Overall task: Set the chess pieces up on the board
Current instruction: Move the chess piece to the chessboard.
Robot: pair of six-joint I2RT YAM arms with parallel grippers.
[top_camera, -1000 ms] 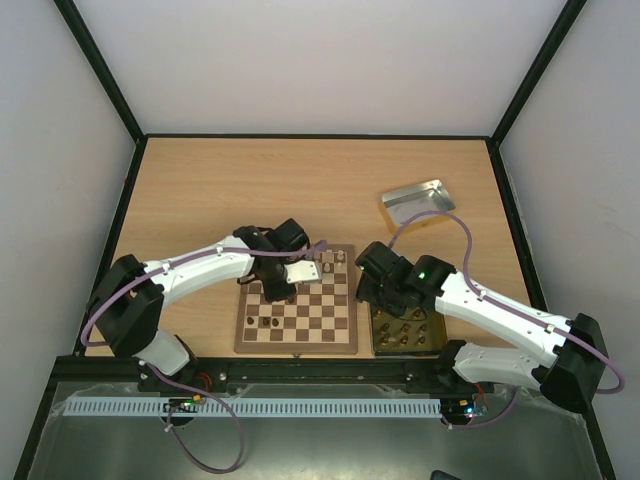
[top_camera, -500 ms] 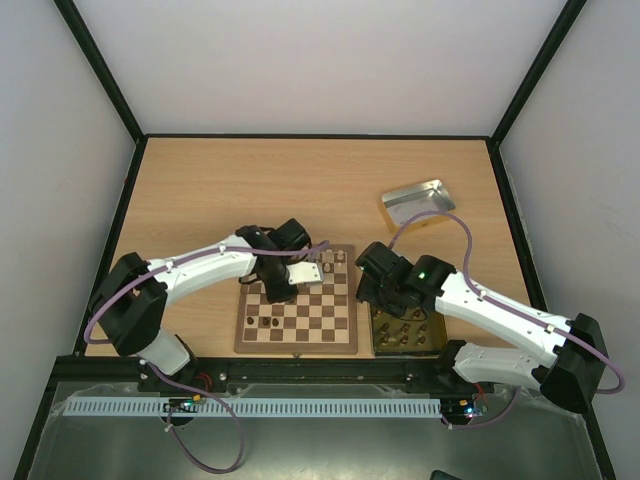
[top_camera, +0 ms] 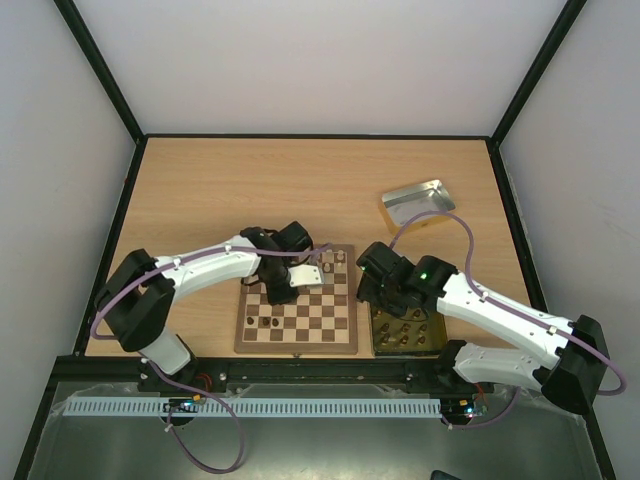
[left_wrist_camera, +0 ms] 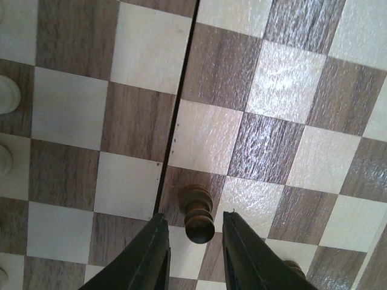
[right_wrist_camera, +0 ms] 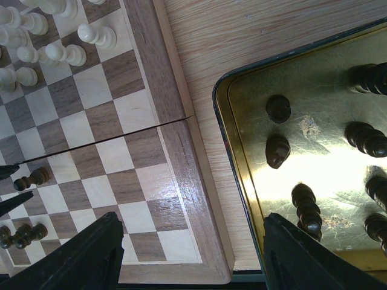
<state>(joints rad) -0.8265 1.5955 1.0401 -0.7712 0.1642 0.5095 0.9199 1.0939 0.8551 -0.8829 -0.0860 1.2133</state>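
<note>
L gripper (left_wrist_camera: 194, 219) had shifted slightly down over board (top_camera: 296, 348) vs 1 s earlier. R gripper (right_wrist_camera: 193, 219) unmoved, spread wide, empty, by gold tin (right_wrist_camera: 225, 139). L jaws narrowly apart astride upright dark pawn (left_wrist_camera: 198, 208), lower centre of wrist frame. Contact unclear, prob. closing to grip it.

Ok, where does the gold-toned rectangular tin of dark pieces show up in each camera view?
Top external: the gold-toned rectangular tin sits lower right, beside the right border of the square wooden chessboard.
Left wrist: not in it; only board squares show.
Right wrist: it fills the right side, with dark brown chess pieces inside.
Shared landmark: the chessboard, visible in all three views.
</note>
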